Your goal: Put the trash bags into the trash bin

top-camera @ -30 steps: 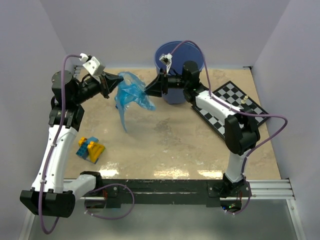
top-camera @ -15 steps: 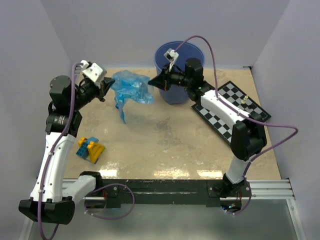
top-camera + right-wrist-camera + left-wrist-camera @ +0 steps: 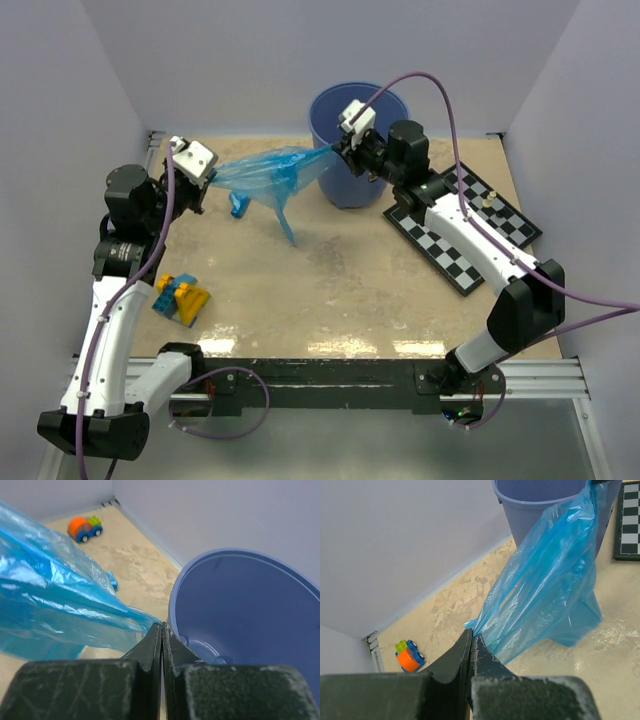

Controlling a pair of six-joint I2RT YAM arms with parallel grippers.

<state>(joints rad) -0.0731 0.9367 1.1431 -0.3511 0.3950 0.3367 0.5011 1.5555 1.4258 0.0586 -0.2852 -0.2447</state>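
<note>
Just beside the trash bin (image 3: 342, 190), a trash bag (image 3: 275, 175) hangs stretched in the air. The left gripper (image 3: 208, 172) is clamped on one end, and the right gripper (image 3: 338, 148) is clamped on the other, near the bin's rim.

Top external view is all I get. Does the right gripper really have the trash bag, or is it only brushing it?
Observer: It has it. In the right wrist view the right gripper is shut on a corner of the trash bag, just outside the rim of the trash bin.
Operator: Anything inside the bin?
Observer: No bag. The part of its floor that shows in that view is bare.
Operator: And the left end?
Observer: In the left wrist view the left gripper is shut on the opposite end, and the bag is stretched from there toward the bin.
</note>
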